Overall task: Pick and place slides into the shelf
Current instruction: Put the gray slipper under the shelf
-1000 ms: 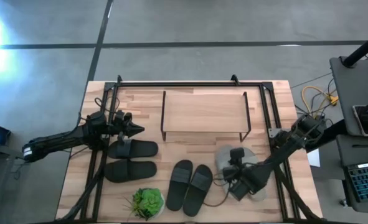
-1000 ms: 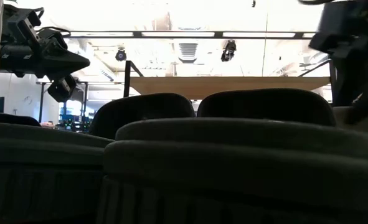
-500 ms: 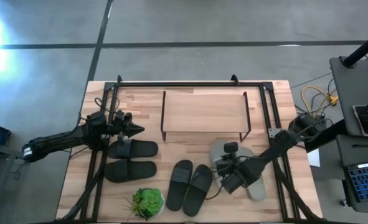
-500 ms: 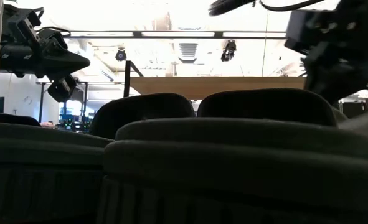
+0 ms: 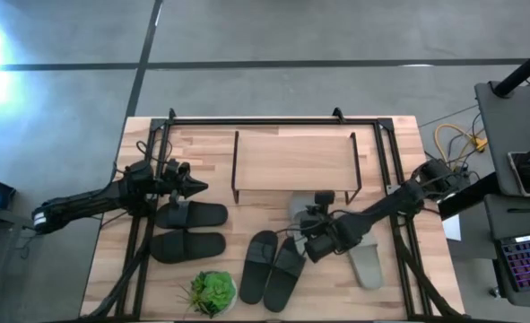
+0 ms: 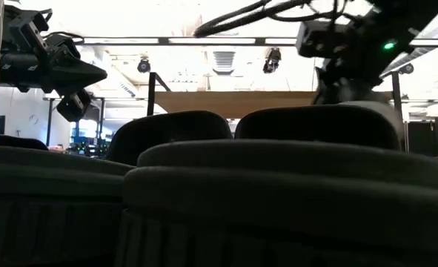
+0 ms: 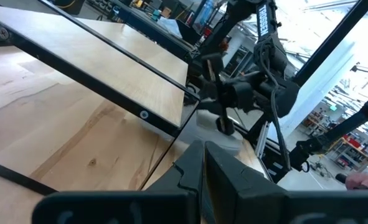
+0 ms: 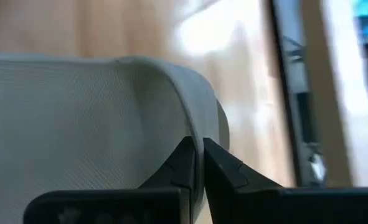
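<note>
My right gripper [image 5: 313,235] is shut on one light grey slide [image 5: 298,206], just in front of the shelf [image 5: 293,158], a low rack with a light wooden top. The second grey slide [image 5: 365,264] lies sole-down on the table nearer the right edge. The charcoal pair [image 5: 273,269] lies sole-down on the table near its near edge. The black pair [image 5: 191,230] lies on the left. My left gripper [image 5: 195,187] is shut and hovers above the black pair, touching nothing. My right gripper pinches the edge of the grey slide's wide strap [image 8: 171,93] between its two fingers [image 8: 182,163]. The fingers come from above at a slant. The slide hangs below them [image 6: 370,110]. I cannot tell whether it is clear of the table.
A small green plant [image 5: 212,292] stands at the near edge, left of the charcoal slides. Thin black frame bars [image 5: 383,152] run along the table's far side and both ends. Bare wood lies between the shelf and the charcoal pair.
My right gripper, shut on one grey slide, has travelled toward the table's left and slightly toward the far edge. It has carried that slide away from its partner to a spot in front of the shelf. The other grey slide has stayed where it was.
</note>
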You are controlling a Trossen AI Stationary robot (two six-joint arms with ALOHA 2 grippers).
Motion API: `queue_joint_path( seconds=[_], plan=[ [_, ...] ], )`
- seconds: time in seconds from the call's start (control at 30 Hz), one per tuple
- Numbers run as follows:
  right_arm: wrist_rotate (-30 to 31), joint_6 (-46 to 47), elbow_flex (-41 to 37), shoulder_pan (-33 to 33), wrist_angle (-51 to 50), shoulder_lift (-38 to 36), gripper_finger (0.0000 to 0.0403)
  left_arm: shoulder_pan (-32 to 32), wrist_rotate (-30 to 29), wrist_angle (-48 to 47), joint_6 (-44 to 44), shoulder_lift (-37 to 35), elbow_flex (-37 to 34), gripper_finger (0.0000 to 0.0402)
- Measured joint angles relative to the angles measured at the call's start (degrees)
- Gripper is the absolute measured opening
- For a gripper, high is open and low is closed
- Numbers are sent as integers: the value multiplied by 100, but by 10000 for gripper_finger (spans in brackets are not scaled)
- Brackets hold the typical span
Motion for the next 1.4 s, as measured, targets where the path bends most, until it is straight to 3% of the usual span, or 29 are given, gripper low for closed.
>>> queue_joint_path(
  seconds=[0.37,0.7,0.87,1.17,1.4],
  plan=[
    [121,-32,-12,-426,-56,0,22,-1,0,0,0,4,-2,2],
    [10,29,-108,-409,-75,0,118,-1,-2,0,0,0,0,2],
    [11,373,26,-350,-546,-2,147,-1,0,2,0,-2,-2,2],
    [37,653,36,-346,-816,-7,157,-1,0,2,0,-7,-1,2],
    [184,293,36,-346,-789,-7,157,-1,0,2,0,0,-2,2]
  ],
)
